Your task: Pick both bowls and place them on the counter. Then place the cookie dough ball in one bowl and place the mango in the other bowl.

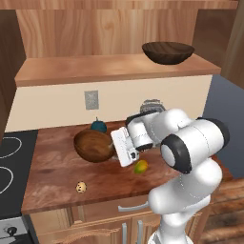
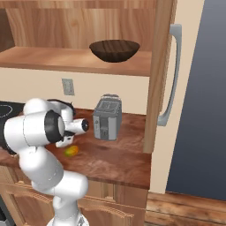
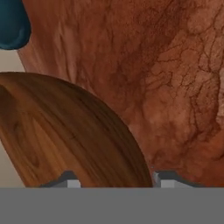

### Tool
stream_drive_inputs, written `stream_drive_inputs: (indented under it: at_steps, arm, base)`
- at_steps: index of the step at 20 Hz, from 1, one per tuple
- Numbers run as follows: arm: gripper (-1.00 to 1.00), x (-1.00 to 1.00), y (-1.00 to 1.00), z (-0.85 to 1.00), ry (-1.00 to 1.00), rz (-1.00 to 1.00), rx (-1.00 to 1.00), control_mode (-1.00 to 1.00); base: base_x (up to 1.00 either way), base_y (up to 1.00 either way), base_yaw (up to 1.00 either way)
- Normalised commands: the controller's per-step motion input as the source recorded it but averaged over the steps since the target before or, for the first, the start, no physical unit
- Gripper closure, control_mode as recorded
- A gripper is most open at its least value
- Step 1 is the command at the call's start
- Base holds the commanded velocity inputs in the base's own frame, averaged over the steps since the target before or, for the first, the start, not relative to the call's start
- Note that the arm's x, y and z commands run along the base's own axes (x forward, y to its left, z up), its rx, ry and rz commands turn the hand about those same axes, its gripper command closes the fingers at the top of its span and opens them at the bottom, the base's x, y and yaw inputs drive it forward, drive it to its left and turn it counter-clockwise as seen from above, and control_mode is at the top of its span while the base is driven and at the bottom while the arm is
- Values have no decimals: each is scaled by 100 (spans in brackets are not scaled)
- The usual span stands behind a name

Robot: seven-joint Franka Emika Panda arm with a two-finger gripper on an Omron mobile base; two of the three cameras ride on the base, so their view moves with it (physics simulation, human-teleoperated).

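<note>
holding the reddish-brown bowl [image 1: 94, 146] tilted at centre left of the left base view, pincer [image 3: 115, 180] clamped across its rim, fingertips either side. best levelled, lowered until flat on the counter [image 1: 52, 167], released clear of the mango [image 1: 140, 166].

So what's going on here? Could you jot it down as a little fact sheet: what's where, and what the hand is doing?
Deeper bowl: tilted on its side, at the hand, just over the counter
Shallow dark bowl: on the upper shelf
Mango: lying on the counter, near the arm
Cookie dough ball: on the counter near its front edge
Teal fruit: behind the deeper bowl
Toaster: on the counter, at the right end
Hand: fingers either side of the deeper bowl's wall; holding it, it seems
</note>
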Motion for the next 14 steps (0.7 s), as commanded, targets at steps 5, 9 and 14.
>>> stream_drive_inputs:
  at_steps: [5, 9, 14]
  arm:
    - [100, 30, 1, -6, 4, 2, -4, -100]
    - [100, 11, 0, -12, 10, 1, -11, -100]
    - [100, -5, 2, 0, 8, 2, -12, -100]
  base:
    - [0, 0, 0]
    - [0, 0, 0]
    - [0, 0, 0]
